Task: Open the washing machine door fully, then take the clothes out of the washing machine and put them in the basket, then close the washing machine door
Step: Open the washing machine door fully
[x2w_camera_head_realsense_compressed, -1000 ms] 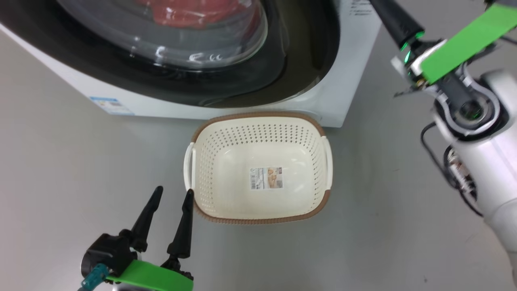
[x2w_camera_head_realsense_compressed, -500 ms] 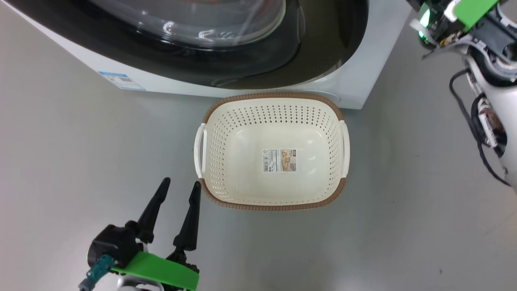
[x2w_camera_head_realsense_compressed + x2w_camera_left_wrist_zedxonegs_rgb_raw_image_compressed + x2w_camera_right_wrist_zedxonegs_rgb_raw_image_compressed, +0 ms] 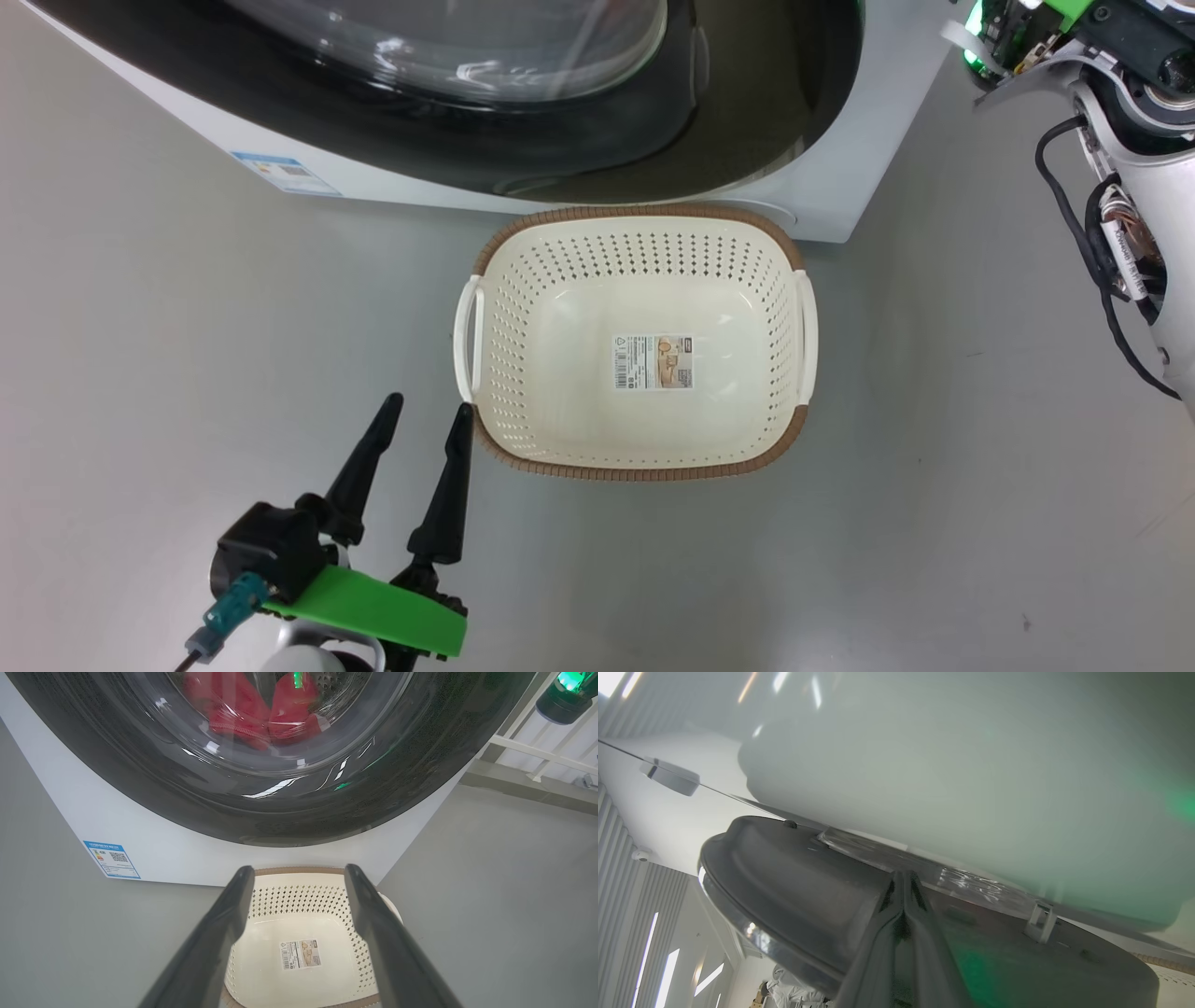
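Note:
The white washing machine [image 3: 392, 182] stands at the top of the head view, and the washing machine door [image 3: 653, 121], glossy black rim and glass bowl, lies against its front. Red clothes [image 3: 243, 714] show through the glass in the left wrist view. The cream basket [image 3: 644, 217] sits on the floor just before the washer, with nothing in it but a sticker. My left gripper [image 3: 428, 404] hangs open beside the basket's left front corner. My right gripper [image 3: 903, 875] is shut, its tips at the seam between the door's rim [image 3: 794, 877] and the washer's white front.
Grey floor [image 3: 187, 327] lies on both sides of the basket. A blue label [image 3: 285, 174] is stuck low on the washer's front. My right forearm [image 3: 1120, 112] with its cables is at the upper right. A white railing [image 3: 537, 753] runs right of the washer.
The head camera has shifted, so washer and basket sit further right and higher in the picture. My right wrist has gone up towards the top edge. The left gripper stays open.

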You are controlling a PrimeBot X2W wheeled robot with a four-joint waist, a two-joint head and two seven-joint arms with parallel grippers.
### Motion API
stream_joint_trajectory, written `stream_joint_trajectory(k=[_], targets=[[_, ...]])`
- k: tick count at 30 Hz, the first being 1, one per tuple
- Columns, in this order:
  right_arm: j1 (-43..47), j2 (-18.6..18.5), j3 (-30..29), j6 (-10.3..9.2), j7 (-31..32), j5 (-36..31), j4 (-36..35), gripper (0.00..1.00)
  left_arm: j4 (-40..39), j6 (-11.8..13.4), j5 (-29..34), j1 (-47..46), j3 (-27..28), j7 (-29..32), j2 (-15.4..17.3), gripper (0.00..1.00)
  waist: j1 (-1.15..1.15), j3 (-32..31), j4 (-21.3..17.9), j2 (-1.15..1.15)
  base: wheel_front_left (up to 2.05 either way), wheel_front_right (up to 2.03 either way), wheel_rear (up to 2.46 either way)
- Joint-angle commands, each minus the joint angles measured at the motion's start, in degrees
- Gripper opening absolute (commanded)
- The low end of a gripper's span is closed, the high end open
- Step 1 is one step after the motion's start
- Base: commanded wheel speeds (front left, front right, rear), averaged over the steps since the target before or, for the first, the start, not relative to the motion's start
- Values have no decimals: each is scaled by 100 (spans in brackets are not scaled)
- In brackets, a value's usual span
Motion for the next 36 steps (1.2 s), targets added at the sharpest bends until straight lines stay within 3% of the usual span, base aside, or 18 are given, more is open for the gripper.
stream_joint_trajectory(k=[1,16,36], targets=[[64,190,43,5,94,-58,-148,0,-85,-31,-9,3,197,-70,123,100,0,-72,-1,0,0,0,0],[1036,350,134,5,423,-116,-259,0,-37,-31,144,371,301,-70,77,100,0,-859,-119,0,0,0,0],[2456,679,244,5,883,-360,-1034,0,-68,-31,387,1049,606,-70,19,100,0,-1858,-170,0,0,0,0]])
